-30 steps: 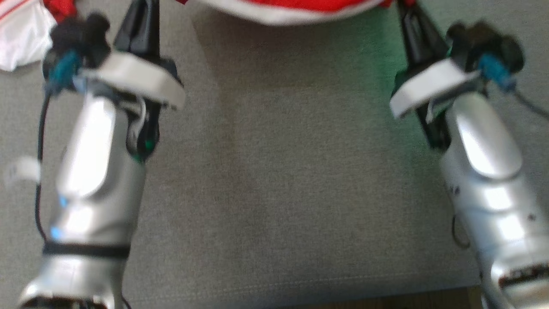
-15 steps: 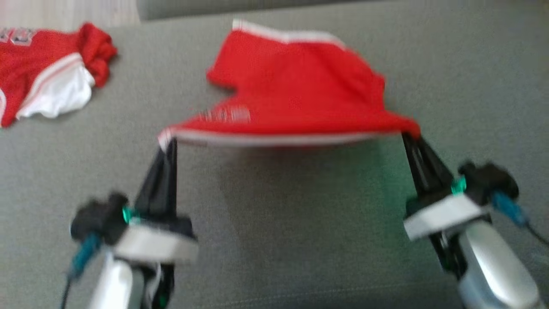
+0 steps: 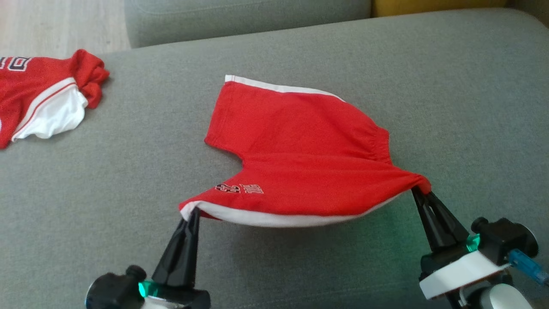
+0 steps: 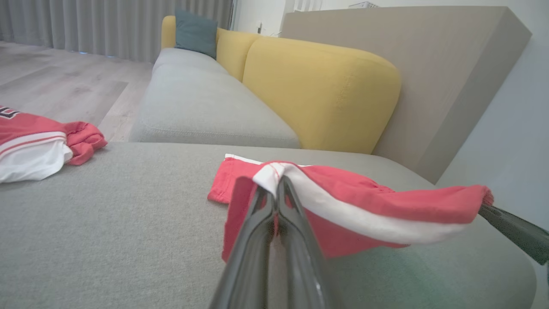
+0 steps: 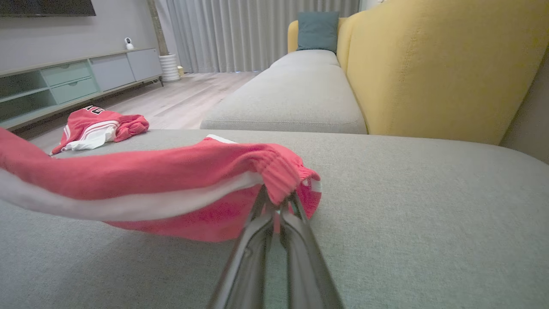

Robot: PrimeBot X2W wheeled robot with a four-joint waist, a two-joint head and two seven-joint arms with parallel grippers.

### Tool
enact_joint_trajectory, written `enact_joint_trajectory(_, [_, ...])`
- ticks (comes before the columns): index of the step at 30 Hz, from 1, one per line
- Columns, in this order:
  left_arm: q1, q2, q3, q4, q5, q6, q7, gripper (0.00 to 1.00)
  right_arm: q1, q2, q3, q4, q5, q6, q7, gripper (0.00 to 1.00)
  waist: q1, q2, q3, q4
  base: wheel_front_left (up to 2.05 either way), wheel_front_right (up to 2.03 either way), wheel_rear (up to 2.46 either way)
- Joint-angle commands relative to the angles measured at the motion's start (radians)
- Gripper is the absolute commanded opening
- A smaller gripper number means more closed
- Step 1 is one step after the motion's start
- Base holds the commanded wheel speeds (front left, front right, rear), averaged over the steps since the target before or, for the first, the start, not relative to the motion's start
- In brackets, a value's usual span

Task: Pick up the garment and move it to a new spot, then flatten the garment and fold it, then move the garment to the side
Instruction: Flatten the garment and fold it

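The garment point(image 3: 300, 154) is a pair of red shorts with white side stripes, stretched between my two grippers above the grey sofa seat point(image 3: 300, 266). My left gripper point(image 3: 191, 214) is shut on the near leg's hem corner, seen close in the left wrist view on the garment point(image 4: 343, 201) by the left gripper point(image 4: 276, 191). My right gripper point(image 3: 418, 191) is shut on the elastic waistband corner, and the right wrist view shows the garment point(image 5: 171, 176) bunched over the right gripper point(image 5: 279, 201). The near edge hangs lifted; the far leg rests on the cushion.
A second red and white garment point(image 3: 43, 98) lies crumpled at the far left of the seat. Another grey cushion point(image 3: 240, 17) sits behind, with a yellow backrest point(image 4: 321, 90) beside it. Wooden floor point(image 3: 55, 21) shows at the upper left.
The head camera has tilted up, so the whole picture shifted and the arms sit lower in it. Both grippers remain shut on the shorts, which now show in full.
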Motion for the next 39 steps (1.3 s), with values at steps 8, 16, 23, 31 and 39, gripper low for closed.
enact_joint_trajectory(8, [-0.191,0.034,0.094,0.13,-0.021,-0.01,0.006,0.0,-0.087,0.015,0.032,0.043,0.028,-0.001,-0.012,0.0,0.0001,-0.0001,0.063,-0.028,0.0,0.0,0.0])
enact_joint_trajectory(16, [-0.55,0.078,0.084,0.393,0.055,-0.053,0.002,0.0,-0.253,0.075,0.053,0.166,0.034,-0.001,-0.044,0.0,0.0001,-0.0001,0.179,-0.055,0.0,0.0,0.0])
enact_joint_trajectory(23, [-0.8,0.075,0.063,0.611,0.101,-0.059,0.004,0.0,-0.397,0.134,0.053,0.285,0.032,-0.001,-0.062,0.0,0.0001,-0.0001,0.291,-0.075,0.0,0.0,0.0])
enact_joint_trajectory(31, [-1.053,0.06,0.05,0.898,0.136,-0.036,-0.004,0.0,-0.562,0.178,0.009,0.437,0.011,-0.001,-0.098,0.0,0.0001,-0.0001,0.374,-0.089,0.0,0.0,0.0])
enact_joint_trajectory(39, [-1.185,0.045,0.042,1.069,0.141,-0.019,-0.015,0.0,-0.637,0.193,-0.014,0.522,-0.004,-0.001,-0.116,0.0,0.0001,-0.0001,0.397,-0.102,0.0,0.0,0.0])
